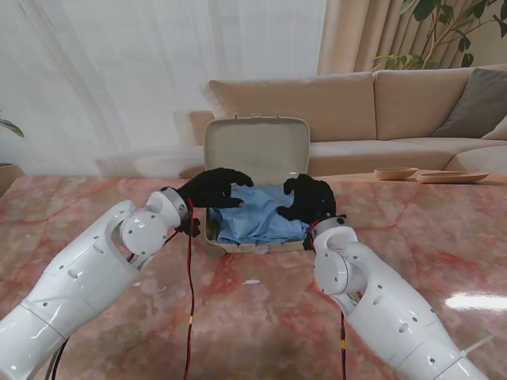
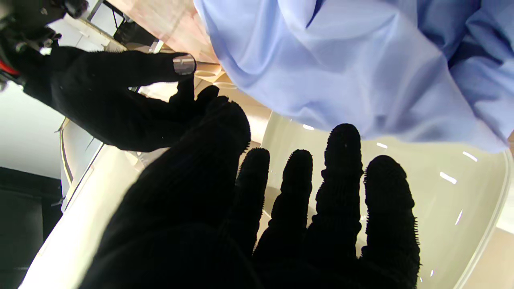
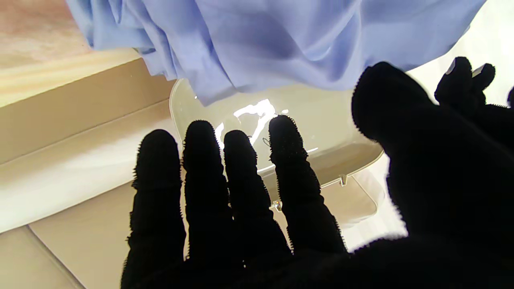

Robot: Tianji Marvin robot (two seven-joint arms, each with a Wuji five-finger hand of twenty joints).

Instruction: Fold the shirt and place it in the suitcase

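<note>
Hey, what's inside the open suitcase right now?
A crumpled blue shirt fills the beige suitcase, whose lid stands open. The left hand and right hand hover over it, fingers spread. The suitcase floor under the shirt is covered.

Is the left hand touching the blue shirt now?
Apart. In the left wrist view the fingers of the left hand are spread, with pale suitcase lid showing between their tips and the shirt.
</note>
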